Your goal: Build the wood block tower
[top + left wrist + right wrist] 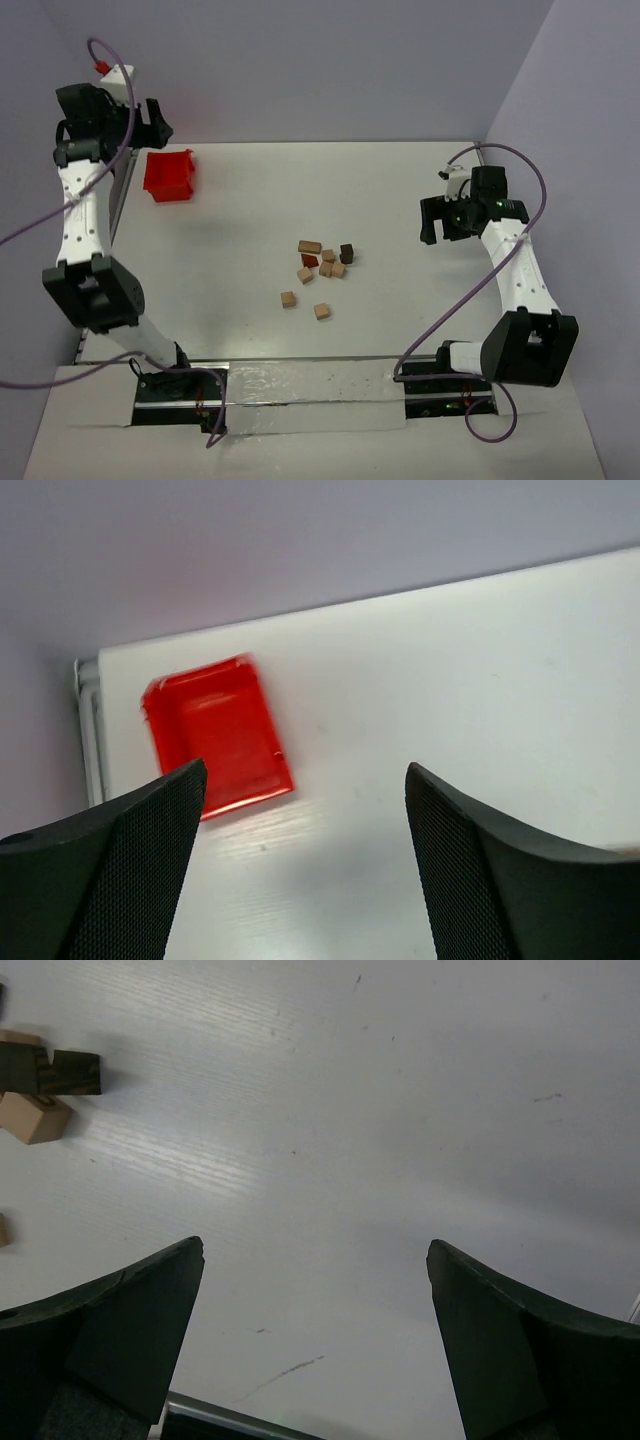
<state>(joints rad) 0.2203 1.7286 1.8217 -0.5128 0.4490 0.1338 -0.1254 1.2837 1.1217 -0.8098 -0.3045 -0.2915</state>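
No tower is seen standing. The wood blocks are scattered loose near the middle of the white table, flat on its surface. Most are bunched in a small cluster, and two tan cubes are set a little apart toward the near edge. Light tan, a reddish-brown piece and a dark brown cube can be made out. All are small and boxy, and their exact shapes are hard to judge from above.

A red plastic bin is set at the far left, well apart from the blocks. The left gripper is held high near that bin, fingers spread wide and gripping nothing — the bin is blurred in the left wrist view.

The right gripper is held to the right of the cluster, likewise spread and empty. In the right wrist view a dark block and a few tan blocks are caught — all crowded against the left edge.

The left finger pads are shown dark and mesh-textured.
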